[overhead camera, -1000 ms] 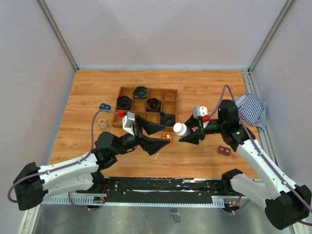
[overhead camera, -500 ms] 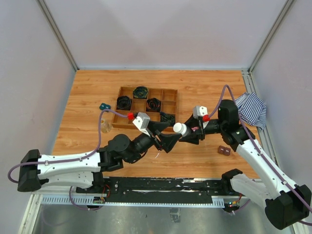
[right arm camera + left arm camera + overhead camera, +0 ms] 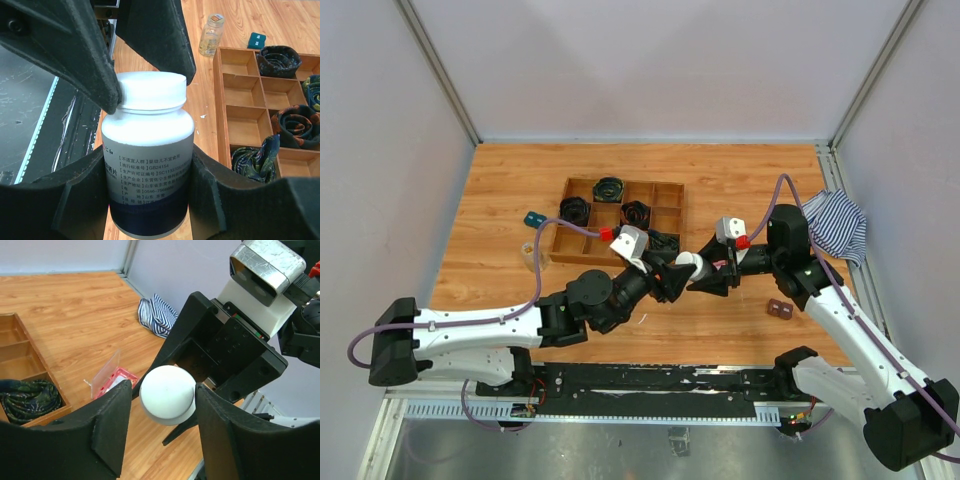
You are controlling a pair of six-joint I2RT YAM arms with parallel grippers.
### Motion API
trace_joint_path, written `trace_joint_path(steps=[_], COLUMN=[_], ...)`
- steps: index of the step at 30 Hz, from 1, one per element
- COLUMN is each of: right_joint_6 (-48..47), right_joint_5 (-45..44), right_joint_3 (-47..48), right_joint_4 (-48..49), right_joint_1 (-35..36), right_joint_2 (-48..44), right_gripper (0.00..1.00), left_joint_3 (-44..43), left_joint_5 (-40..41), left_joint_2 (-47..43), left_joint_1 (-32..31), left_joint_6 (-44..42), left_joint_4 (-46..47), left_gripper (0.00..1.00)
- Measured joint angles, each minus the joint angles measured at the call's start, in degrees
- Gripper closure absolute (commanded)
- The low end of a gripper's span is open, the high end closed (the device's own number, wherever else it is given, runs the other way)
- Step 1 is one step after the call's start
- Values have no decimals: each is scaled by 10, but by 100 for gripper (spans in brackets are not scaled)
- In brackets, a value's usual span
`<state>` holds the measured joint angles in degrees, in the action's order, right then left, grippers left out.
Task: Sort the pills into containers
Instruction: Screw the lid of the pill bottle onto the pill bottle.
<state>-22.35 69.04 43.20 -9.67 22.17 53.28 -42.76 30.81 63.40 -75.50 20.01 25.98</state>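
Top external: bottle seemingly lies level, cap pointing toward left fingers.

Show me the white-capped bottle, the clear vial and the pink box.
white-capped bottle (image 3: pixel 152 90), right wrist view, on the cap's side.
clear vial (image 3: pixel 211 37), right wrist view, mid-body.
pink box (image 3: pixel 122 375), left wrist view, on its base.

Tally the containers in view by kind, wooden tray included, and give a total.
bottle with white cap: 1
clear vial: 1
pink box: 1
wooden compartment tray: 1
Total: 4
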Motion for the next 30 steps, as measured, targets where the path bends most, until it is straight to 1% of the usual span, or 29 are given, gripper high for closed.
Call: trace_joint_path(steps=[2, 6, 9, 10, 12, 16, 19, 22, 26, 27, 28, 29, 30], right_joint_6=[0, 0, 0, 0, -1, -1, -1, -3, -8, -8, -8, -7, -6], right_joint_5=[0, -1, 0, 0, 0, 2, 0, -1, 0, 0, -1, -1, -2], right_joint_3=[0, 0, 0, 0, 0, 0, 0, 0, 0, 0, 0, 0, 0], right_joint_4=[0, 0, 1, 1, 1, 2, 1, 1, -1, -2, -5, -7, -9], right_joint_1=[0, 0, 0, 0, 0, 0, 0, 0, 0, 0, 0, 0, 0], right_joint_2=[0, 0, 0, 0, 0, 0, 0, 0, 0, 0, 0, 0, 0], right_gripper=[99, 99, 99, 99, 99, 99, 99, 99, 100, 99, 99, 99, 99], left_joint_3=[-4, -10, -13, -13, -13, 6, 33, 33, 12, 5, 0, -3, -4], left_joint_5=[2, -3, -9, -13, -27, -112, -218, -308, -417, -447, -472, -512, -537], left_joint_2=[1, 1, 1, 1, 0, -13, -22, -20, -7, -3, -2, 0, 2], left_joint_1=[0, -1, -1, -1, 2, 38, 81, 111, 146, 156, 163, 177, 186], left_joint_6=[0, 3, 1, -2, -8, -29, -57, -103, -199, -228, -251, -280, -296], left_joint_4=[-5, -9, -14, -14, -14, 2, 38, 43, 23, 16, 10, 7, 7], left_gripper=[49, 66, 76, 79, 81, 83, 86, 89, 89, 88, 77, 69, 53])
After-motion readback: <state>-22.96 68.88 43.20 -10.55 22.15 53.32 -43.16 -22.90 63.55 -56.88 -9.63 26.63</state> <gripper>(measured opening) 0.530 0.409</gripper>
